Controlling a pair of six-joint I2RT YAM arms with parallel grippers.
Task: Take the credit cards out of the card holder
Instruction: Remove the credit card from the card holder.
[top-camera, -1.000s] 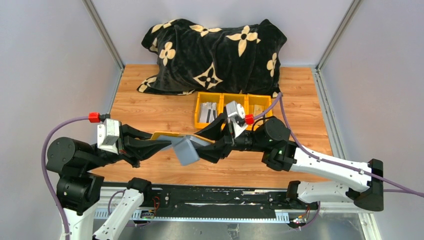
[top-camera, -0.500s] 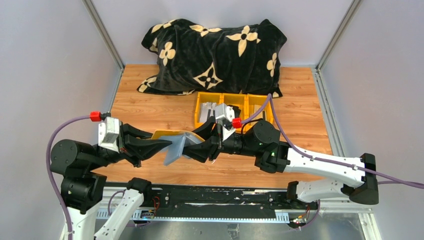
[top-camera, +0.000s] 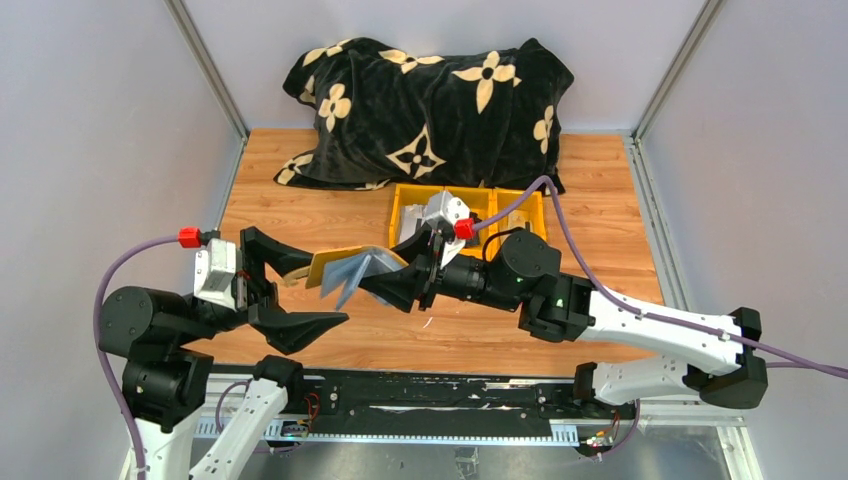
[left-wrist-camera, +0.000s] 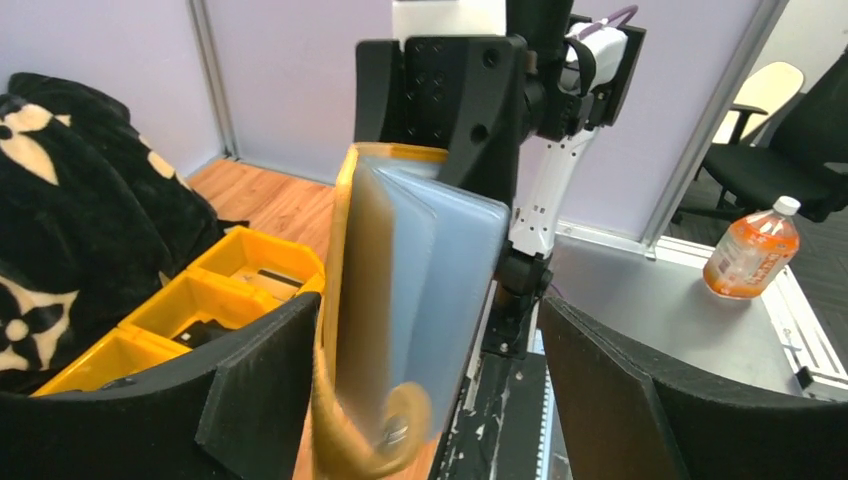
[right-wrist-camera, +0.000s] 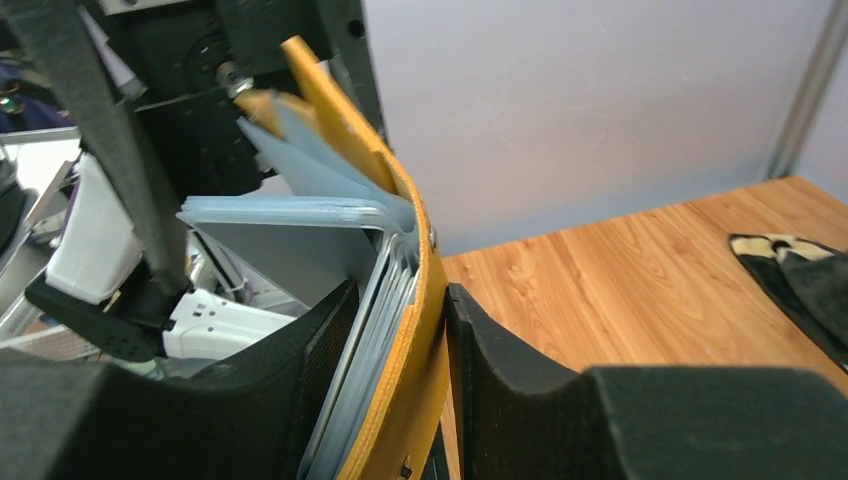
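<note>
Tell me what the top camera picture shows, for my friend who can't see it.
The right gripper holds a fanned-open yellow card holder above a wooden table, its free end between the wide-open jaws of the left gripper. Behind them sit yellow bins and a black blanket with cream flowers.

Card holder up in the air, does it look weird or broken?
Not broken, just splayed. The card holder hangs above the table, pinched at one edge by the right hand, its blue-grey pockets fanned apart and its yellow flap curling loose. The left hand stands open around it.
</note>
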